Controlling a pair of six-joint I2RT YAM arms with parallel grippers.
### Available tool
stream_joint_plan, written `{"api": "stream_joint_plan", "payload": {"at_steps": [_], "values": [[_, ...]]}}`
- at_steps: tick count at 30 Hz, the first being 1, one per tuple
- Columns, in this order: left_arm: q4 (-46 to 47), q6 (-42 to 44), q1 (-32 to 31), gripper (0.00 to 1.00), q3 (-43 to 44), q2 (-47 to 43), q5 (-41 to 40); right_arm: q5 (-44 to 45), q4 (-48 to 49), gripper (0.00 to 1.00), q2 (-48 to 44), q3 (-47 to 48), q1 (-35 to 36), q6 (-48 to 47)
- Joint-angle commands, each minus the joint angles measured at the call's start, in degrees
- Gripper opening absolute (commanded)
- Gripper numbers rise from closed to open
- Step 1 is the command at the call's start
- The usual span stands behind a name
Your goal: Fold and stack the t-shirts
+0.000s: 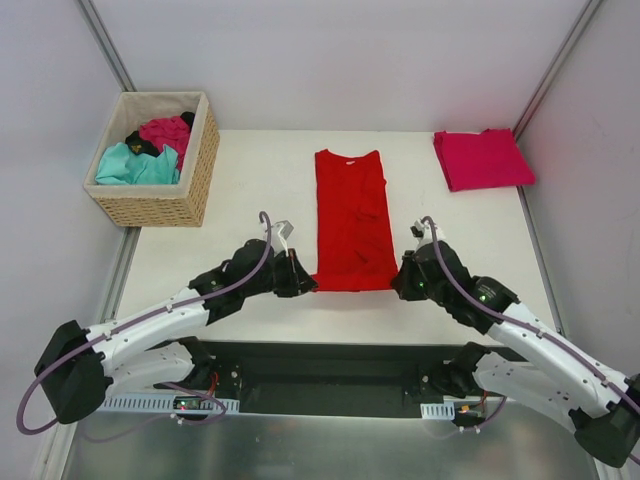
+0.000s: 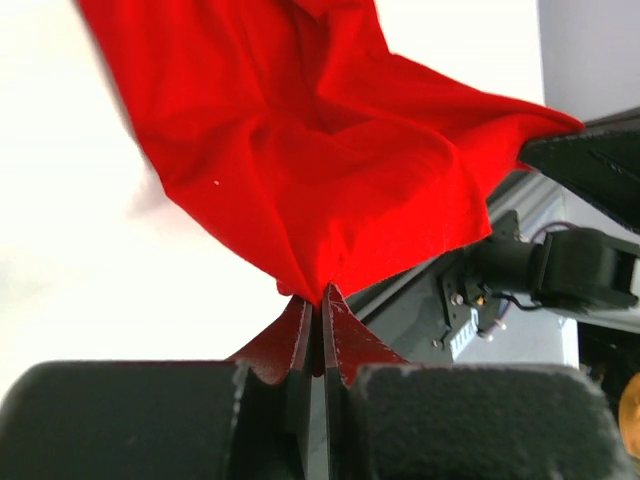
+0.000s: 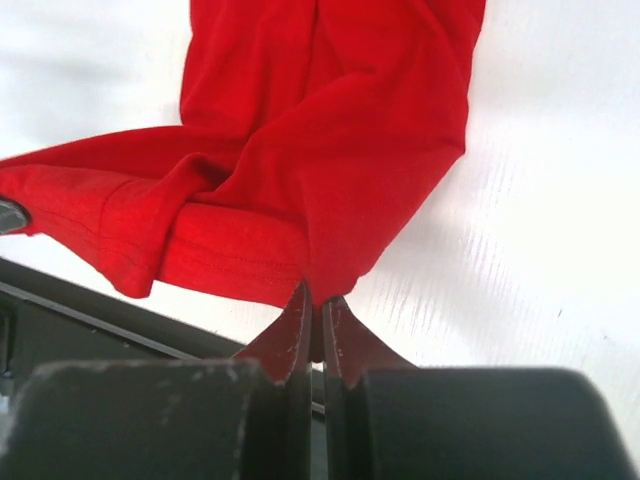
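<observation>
— What sits on my table (image 1: 250,190) apart from the work?
— One tan wicker basket (image 1: 150,208), at the far left corner.
— And around my table?
— Pale walls (image 1: 330,60) left, right and far, with a grey post (image 1: 105,40) in each far corner.

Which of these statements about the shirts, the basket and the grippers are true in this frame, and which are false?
1. The left gripper and the right gripper each pinch a near corner of the bright red t-shirt. True.
2. That shirt lies fully spread, sleeves out. False: it is folded into a narrow lengthwise strip.
3. The folded pinkish crimson t-shirt lies at the far right corner of the white table. True.
4. The tan woven wicker basket is empty. False: it holds a teal shirt, a magenta shirt and a black shirt.
</observation>
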Motion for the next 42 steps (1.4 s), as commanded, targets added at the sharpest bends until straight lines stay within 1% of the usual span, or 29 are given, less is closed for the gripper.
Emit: {"api": "stream_joint_plan", "payload": {"at_steps": [1, 5, 8, 11, 14, 17, 20, 24, 28, 33, 42], "values": [[0.2, 3.6, 2.7, 0.0, 5.0, 3.4, -1.1, 3.9, 4.3, 0.01, 3.6, 3.1, -0.6, -3.4], [0.9, 6.0, 5.7, 0.0, 9.4, 8.9, 0.9, 3.6, 7.6, 0.0, 6.7, 4.1, -1.8, -4.5], [1.5, 7.0, 6.9, 0.0, 12.9, 12.9, 2.7, 3.0, 9.3, 0.0, 9.1, 4.7, -4.3, -5.6], [2.4, 7.3, 8.3, 0.0, 16.6, 16.9, 5.0, 1.0, 11.2, 0.0, 11.9, 5.8, -8.7, -7.0], [3.0, 7.8, 9.2, 0.0, 18.5, 20.4, 6.1, -0.4, 12.5, 0.0, 15.5, 7.9, -12.4, -8.2], [3.4, 8.2, 10.1, 0.0, 21.5, 24.0, 7.8, -3.9, 13.8, 0.0, 19.1, 10.0, -16.1, -8.9], [3.8, 8.1, 10.9, 0.0, 23.3, 27.2, 8.9, -5.4, 15.6, 0.0, 23.0, 11.2, -18.4, -8.3], [4.3, 7.9, 12.3, 0.0, 25.3, 30.2, 10.0, -6.9, 18.0, 0.0, 29.3, 12.3, -19.1, -7.5], [4.5, 7.5, 14.0, 0.0, 27.4, 33.7, 11.3, -7.6, 19.7, 0.0, 34.9, 15.1, -19.4, -6.8], [4.6, 7.3, 15.8, 0.0, 29.5, 35.9, 11.5, -8.4, 20.3, 0.0, 41.4, 20.0, -20.2, -6.1], [5.3, 7.4, 18.1, 0.0, 30.7, 39.6, 13.3, -8.4, 20.8, 0.0, 47.7, 25.0, -21.6, -5.5]]}}
